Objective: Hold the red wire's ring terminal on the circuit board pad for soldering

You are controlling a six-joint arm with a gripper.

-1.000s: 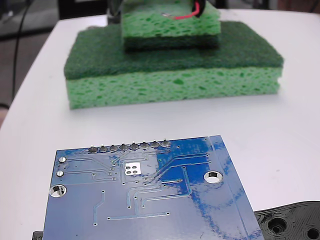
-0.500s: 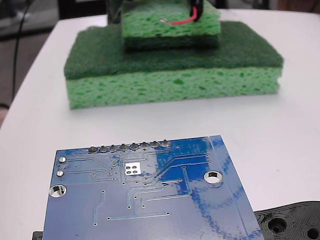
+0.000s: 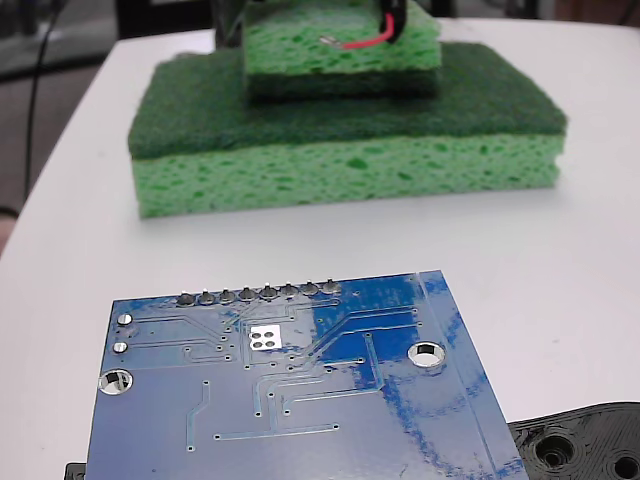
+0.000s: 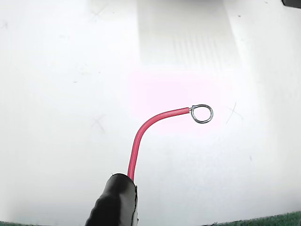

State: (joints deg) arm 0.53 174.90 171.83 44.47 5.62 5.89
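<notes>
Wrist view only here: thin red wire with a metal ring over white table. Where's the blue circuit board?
Observer: In the fixed view, the glossy blue circuit board lies in the foreground. The silvery ring terminal is well behind it, showing against the upper of two stacked green sponges.
Operator: Pad free?
Observer: Yes. The small silver square pad is bare, and nothing touches it.

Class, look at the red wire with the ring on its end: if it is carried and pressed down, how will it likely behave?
The red wire probably holds its shape: it arcs unsupported from the black sleeve. Being thin, it likely flexes when pressed. The ring terminal is small and looks light, so it may skid on the glossy circuit board.
</notes>
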